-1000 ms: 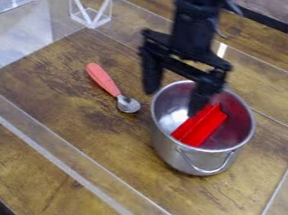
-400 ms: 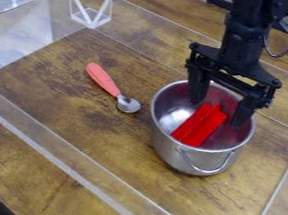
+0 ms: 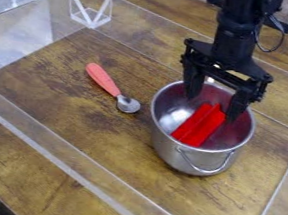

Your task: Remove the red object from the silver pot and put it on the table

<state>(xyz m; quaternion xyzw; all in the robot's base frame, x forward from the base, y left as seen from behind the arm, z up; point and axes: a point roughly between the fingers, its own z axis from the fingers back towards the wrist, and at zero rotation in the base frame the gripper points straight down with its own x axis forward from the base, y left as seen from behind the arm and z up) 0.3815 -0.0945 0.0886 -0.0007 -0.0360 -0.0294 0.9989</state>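
The silver pot [image 3: 181, 150] stands on the dark wood table [image 3: 65, 119] right of centre, its loop handle facing the camera. Inside it the red object [image 3: 204, 125], a long grooved block, leans slanting from the pot's floor up toward the far rim. My black gripper [image 3: 220, 98] hangs straight down over the pot, open, with its two fingers spread either side of the block's upper end at rim height. Nothing is held between them.
A metal spoon with a salmon-red handle [image 3: 107, 82] lies just left of the pot. Clear acrylic walls [image 3: 47, 146] ring the tabletop, and a small clear stand [image 3: 89, 9] sits at the back left.
The gripper has travelled from the pot's left rim across to over its middle and right part, staying open. Pot, block and spoon have not moved.
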